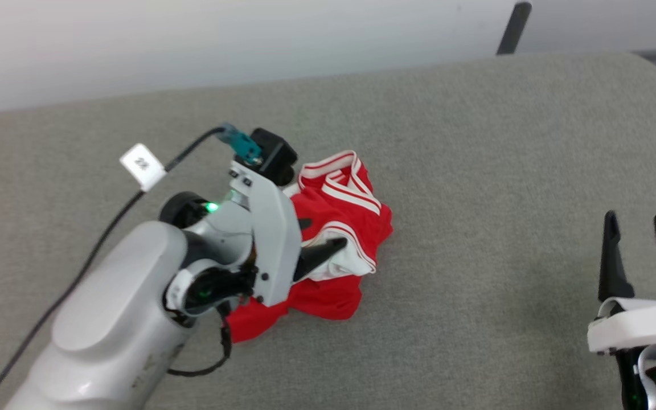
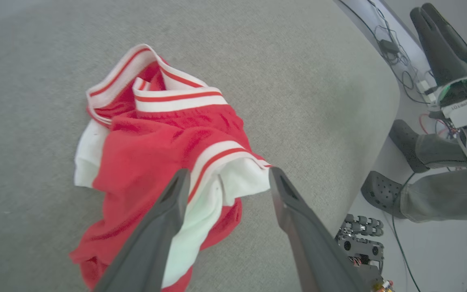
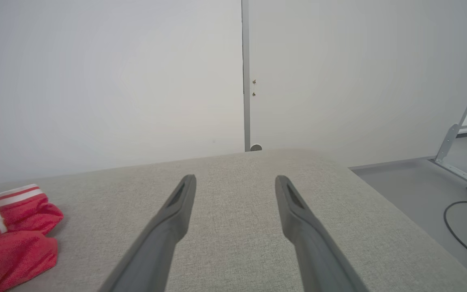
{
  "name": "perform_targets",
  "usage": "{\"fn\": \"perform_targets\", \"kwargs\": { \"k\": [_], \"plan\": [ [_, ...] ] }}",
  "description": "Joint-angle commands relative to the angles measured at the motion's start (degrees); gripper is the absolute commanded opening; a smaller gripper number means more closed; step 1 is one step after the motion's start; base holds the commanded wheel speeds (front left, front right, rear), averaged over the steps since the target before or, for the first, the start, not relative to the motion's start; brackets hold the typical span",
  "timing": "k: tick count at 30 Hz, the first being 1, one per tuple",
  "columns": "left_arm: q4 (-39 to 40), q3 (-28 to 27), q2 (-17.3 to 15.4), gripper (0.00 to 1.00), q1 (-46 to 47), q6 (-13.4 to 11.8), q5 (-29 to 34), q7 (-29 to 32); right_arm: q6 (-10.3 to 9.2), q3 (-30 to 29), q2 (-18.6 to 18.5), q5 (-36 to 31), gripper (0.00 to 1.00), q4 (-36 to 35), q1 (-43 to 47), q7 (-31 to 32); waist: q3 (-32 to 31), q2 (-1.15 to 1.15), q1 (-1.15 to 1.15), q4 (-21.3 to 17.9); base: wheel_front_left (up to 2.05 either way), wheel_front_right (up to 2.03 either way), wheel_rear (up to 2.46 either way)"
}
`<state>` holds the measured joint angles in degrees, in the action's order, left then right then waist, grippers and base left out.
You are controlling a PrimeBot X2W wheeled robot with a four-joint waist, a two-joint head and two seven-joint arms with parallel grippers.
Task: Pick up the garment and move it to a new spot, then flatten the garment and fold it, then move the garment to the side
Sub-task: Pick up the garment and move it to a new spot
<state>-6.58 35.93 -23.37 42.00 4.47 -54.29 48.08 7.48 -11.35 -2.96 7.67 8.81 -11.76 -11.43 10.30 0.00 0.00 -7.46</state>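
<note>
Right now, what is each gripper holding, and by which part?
Nothing. The left gripper is open over the white sleeve of the red jersey; the right gripper is open.

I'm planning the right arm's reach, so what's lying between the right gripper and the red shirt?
Nothing. The head view shows only bare grey table between the right gripper and the shirt. The right wrist view agrees.

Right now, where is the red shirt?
In the head view the garment lies crumpled on the grey table, left of centre, under the open left gripper.
</note>
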Motion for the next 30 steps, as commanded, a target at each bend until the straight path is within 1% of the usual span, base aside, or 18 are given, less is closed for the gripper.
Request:
{"fn": "perform_targets", "kwargs": {
  "k": [1,7,14,17,21,22,25,30],
  "plan": [
    [0.70,-0.60,-0.86,1.00,-0.85,-0.23,0.38,-0.71,0.02,0.36,0.13,-0.64,1.00,-0.27,1.29,0.40,-3.09,0.00,0.00,2.35,0.00,0.00,0.00],
    [2.83,-2.85,-3.71,1.00,-4.19,-0.76,1.36,-5.01,0.02,1.59,0.12,-1.52,1.00,-1.15,3.39,2.21,-7.36,0.00,0.00,5.33,0.00,0.00,0.00],
    [4.74,-5.79,-6.98,1.00,-9.89,-0.32,3.69,-13.89,0.02,3.15,0.13,-2.39,1.00,-2.18,5.65,3.83,-10.86,0.00,0.00,8.72,0.00,0.00,0.00],
    [5.19,-7.45,-8.00,1.00,-12.05,-0.04,4.89,-18.97,0.02,3.84,0.13,-2.35,1.00,-2.61,6.20,4.23,-11.61,0.00,0.00,10.04,0.00,0.00,0.00],
    [5.01,-9.95,-9.01,1.00,-15.33,-0.33,6.84,-26.58,0.02,4.71,0.12,-2.48,1.00,-2.51,6.99,4.16,-12.40,0.00,0.00,11.47,0.00,0.00,0.00],
    [5.01,-9.95,-9.01,1.00,-15.33,-0.33,6.84,-26.58,0.02,4.71,0.12,-2.48,1.00,-2.51,6.99,4.16,-12.40,0.00,0.00,11.47,0.00,0.00,0.00],
    [4.44,-11.70,-9.49,1.00,-18.24,-0.58,8.17,-32.47,0.02,5.32,0.09,-2.55,1.00,-2.26,7.20,3.73,-12.93,0.00,0.00,12.35,0.00,0.00,0.00],
    [2.77,-14.57,-9.35,1.00,-23.86,-1.67,9.15,-41.40,0.02,5.96,0.05,-2.77,1.00,-1.28,7.94,2.86,-13.67,0.00,0.00,13.20,0.00,0.00,0.00]
  ]
}}
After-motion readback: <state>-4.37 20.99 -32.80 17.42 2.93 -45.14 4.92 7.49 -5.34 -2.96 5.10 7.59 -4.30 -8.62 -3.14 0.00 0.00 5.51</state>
